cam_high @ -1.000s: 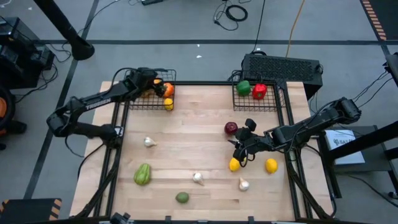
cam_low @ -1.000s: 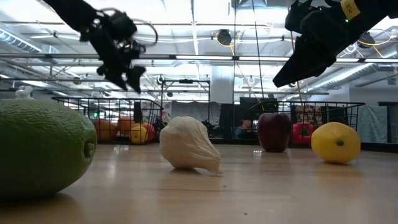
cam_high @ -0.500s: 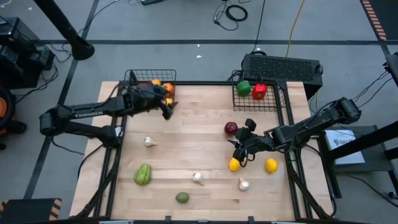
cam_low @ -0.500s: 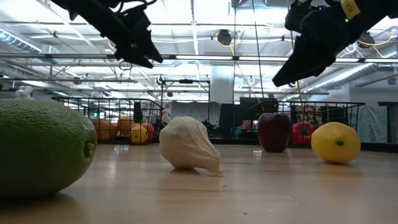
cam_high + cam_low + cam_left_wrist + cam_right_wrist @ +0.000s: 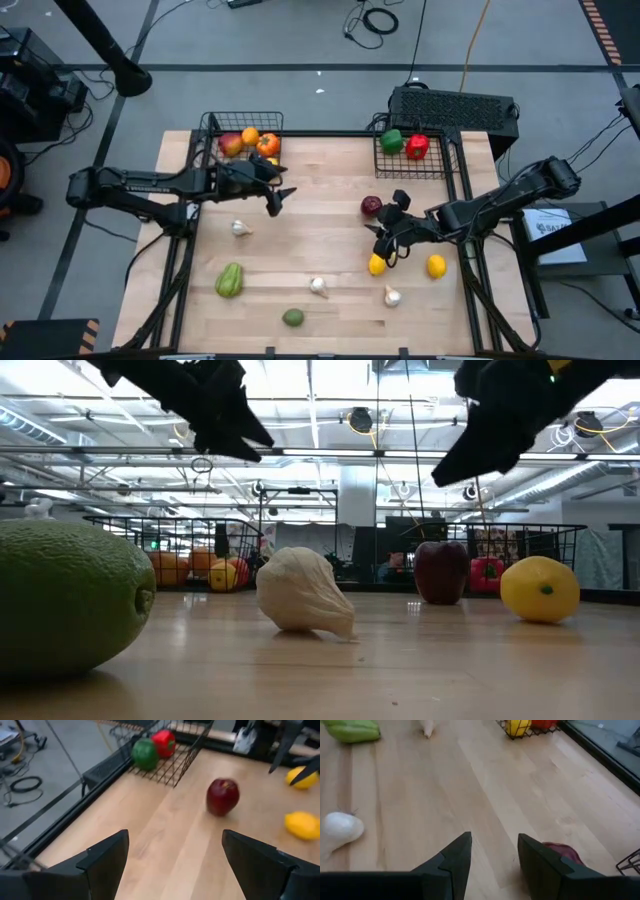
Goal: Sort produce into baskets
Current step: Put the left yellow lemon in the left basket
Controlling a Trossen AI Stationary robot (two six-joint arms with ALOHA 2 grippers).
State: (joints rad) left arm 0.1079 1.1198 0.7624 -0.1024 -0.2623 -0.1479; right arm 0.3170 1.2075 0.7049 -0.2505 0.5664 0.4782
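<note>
Left hand withdrawn from basket

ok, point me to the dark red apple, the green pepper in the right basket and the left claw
dark red apple [image 5: 371, 206]: high view, middle of its top.
green pepper [image 5: 391, 141]: high view, middle of its body, inside the right basket.
left claw [image 5: 277, 198]: high view, midway between its open fingertips.

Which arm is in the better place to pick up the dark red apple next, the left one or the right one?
Probably the right. The right gripper hangs empty, jaws apart, just beside the dark red apple. The left gripper, open and empty, hovers near the left basket, much farther across the table.
</note>
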